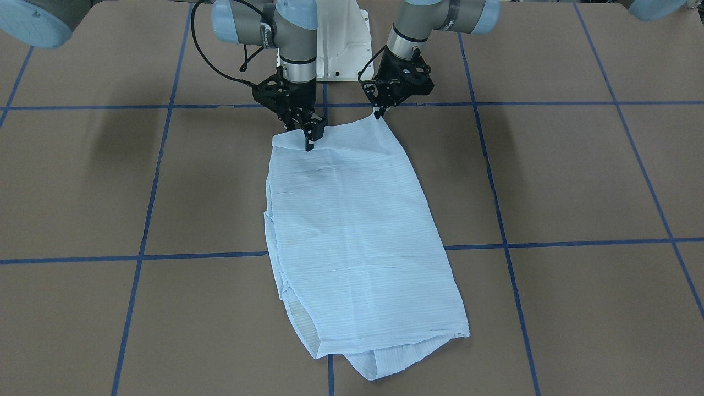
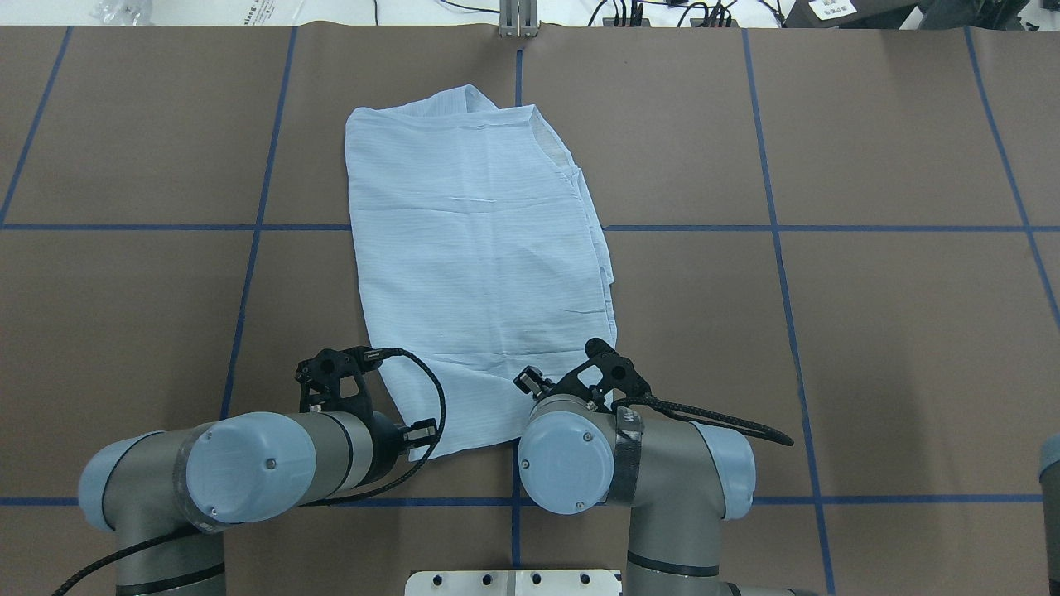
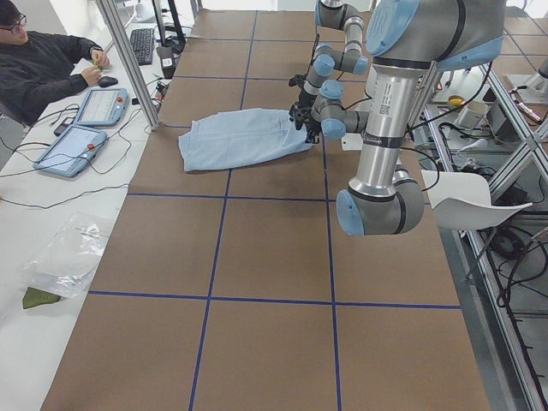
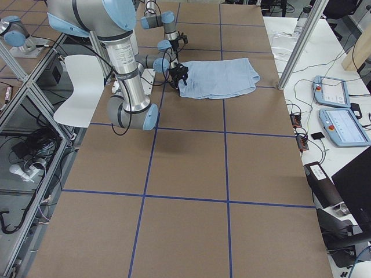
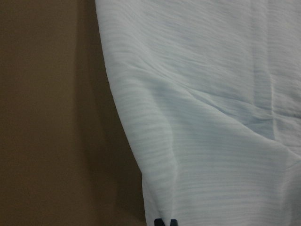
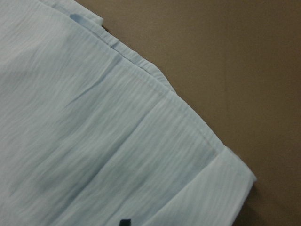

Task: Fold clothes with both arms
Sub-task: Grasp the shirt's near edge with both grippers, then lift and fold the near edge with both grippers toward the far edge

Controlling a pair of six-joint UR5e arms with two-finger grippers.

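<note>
The light-blue striped shirt [image 1: 352,231] lies folded into a long panel down the middle of the table [image 1: 577,176], its far end toward the operators' side. My left gripper [image 1: 379,114] is shut on one near corner, which is pulled up into a small peak. My right gripper [image 1: 309,144] is closing on the other end of the same near edge. Overhead, the shirt [image 2: 472,248] runs under both wrists, which hide the fingertips. Both wrist views show the cloth [image 5: 211,117] [image 6: 94,141] and bare table beside it. The collar and buttons are hidden.
The white pedestal base [image 1: 344,49] stands just behind the grippers. Blue tape lines cross the brown table. A person [image 3: 43,60] sits at a side bench with two control tablets [image 3: 81,128] beside a metal post [image 3: 128,60].
</note>
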